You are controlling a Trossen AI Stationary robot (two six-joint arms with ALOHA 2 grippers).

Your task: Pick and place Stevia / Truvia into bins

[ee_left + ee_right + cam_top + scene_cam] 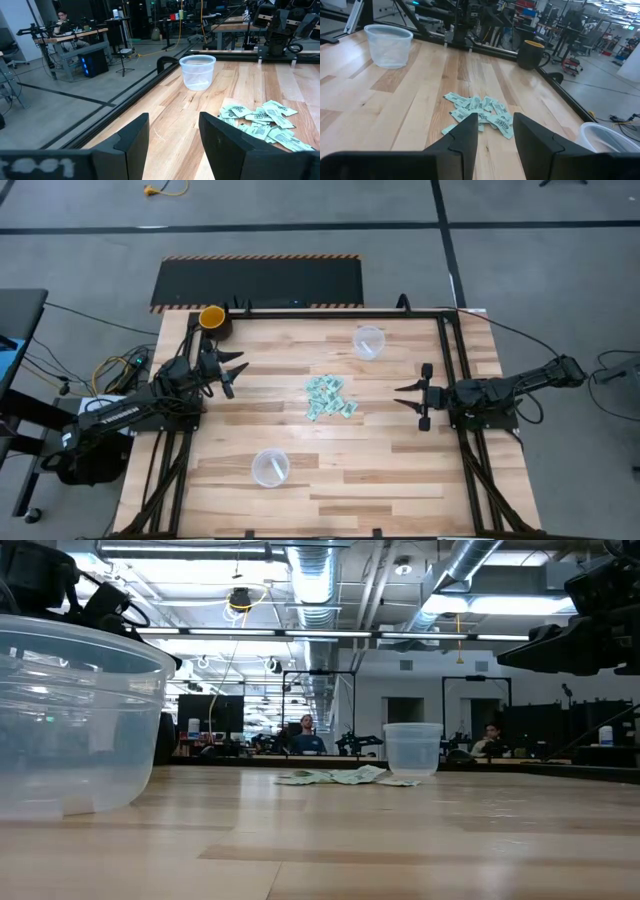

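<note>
The Stevia / Truvia packets (330,398) lie in a loose pile of pale green and white paper at the table's middle, flat on the wood; the pile also shows as packets (260,122) and packets (480,116). One clear bin (369,341) stands toward the far edge, the other clear bin (270,467) toward the near edge. My left gripper (236,375) hovers open to the left of the pile, its fingers pointing toward the far bin. My right gripper (402,395) hovers open to the right of the pile, facing it. Both are empty.
A yellow-orange cup (212,318) with a dark base stands at the far left corner. A black frame rail (450,360) runs along the table's right and far sides. The near bin (70,720) fills the low view's left. People sit at desks in the room beyond.
</note>
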